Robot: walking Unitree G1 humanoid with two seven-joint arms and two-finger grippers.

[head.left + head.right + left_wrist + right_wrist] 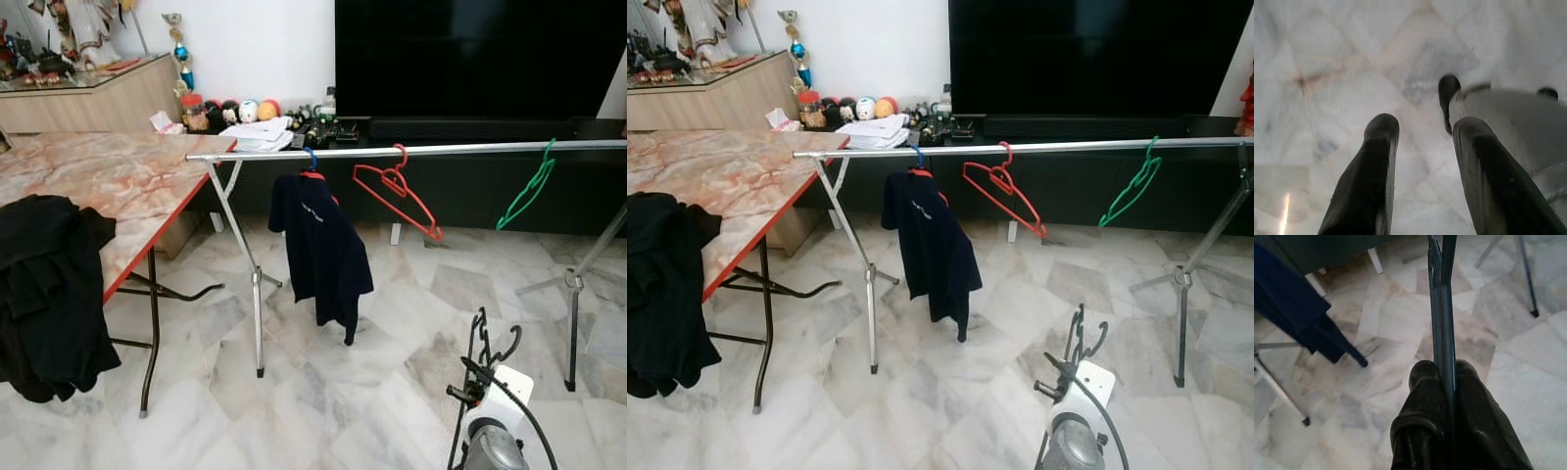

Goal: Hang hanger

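Hanger (pixel 1442 308), dark and thin, sits clenched between the right end effector's (pixel 1445 377) two fingers at the lower right of the frame, rising above them over the marble floor (pixel 323 392). Upper centre, the silver rail (pixel 411 151) carries a navy shirt (pixel 321 250), a red hanger (pixel 397 196) and a green hanger (pixel 526 188). The left end effector (pixel 1422 142) hangs spread and empty.

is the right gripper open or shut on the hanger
Shut on it. In the right wrist view the right gripper has both fingers pressed against the dark hanger, no gap either side.
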